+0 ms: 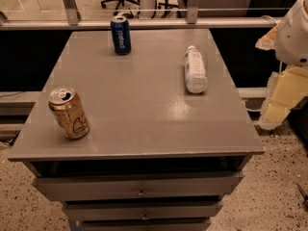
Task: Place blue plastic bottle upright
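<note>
The blue plastic bottle (194, 70) is clear with a white cap and a whitish label. It lies on its side on the right part of the grey table top (139, 105), cap pointing to the far edge. My gripper (276, 110) hangs off the table's right side, below the white arm (293, 30), apart from the bottle and lower right of it. It holds nothing that I can see.
A dark blue soda can (121, 34) stands upright near the far edge. A gold soda can (69, 112) stands at the front left. The table has drawers (139, 189) below. A rail and an office chair lie beyond the far edge.
</note>
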